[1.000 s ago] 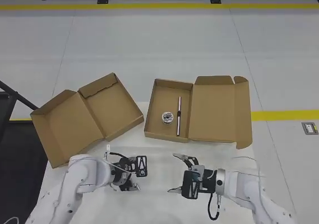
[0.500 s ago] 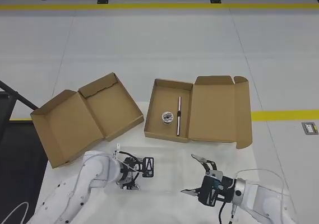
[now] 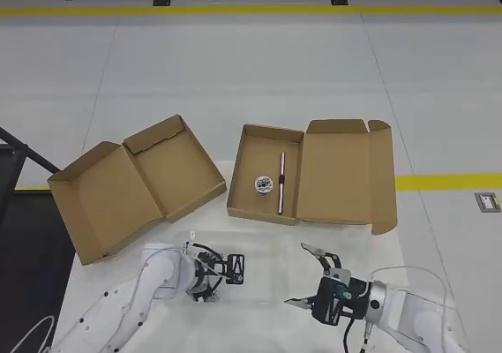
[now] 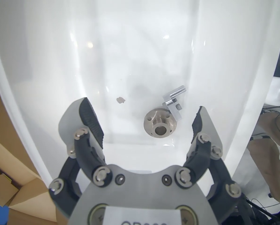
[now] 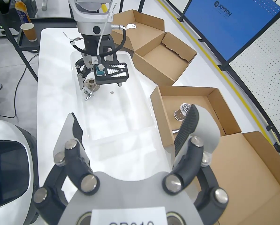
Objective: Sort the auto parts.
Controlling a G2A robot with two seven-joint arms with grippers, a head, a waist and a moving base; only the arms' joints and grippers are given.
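A brass round flange (image 4: 160,126) and a silver bracket with a pin (image 4: 174,101) lie touching each other in a clear plastic tray (image 4: 140,47). My left gripper (image 4: 142,106) hangs open over them, the flange between its fingers and nearer one pad. From the right wrist view the left gripper (image 5: 100,84) stands over the flange (image 5: 91,82) and bracket (image 5: 88,95). My right gripper (image 5: 132,112) is open and holds nothing, near the tray's other end. In the top view the left gripper (image 3: 206,282) and right gripper (image 3: 296,275) sit at the table's front.
An open cardboard box (image 3: 249,172) behind the tray holds a thin rod (image 3: 280,181) and a round metal part (image 3: 263,184). A second open box (image 3: 136,181) stands at the back left. A paper cup (image 5: 28,31) and a bottle (image 5: 21,10) stand on a dark side stand.
My left gripper has moved lower, over the tray. My right arm pulled back toward the front right, then stayed still.
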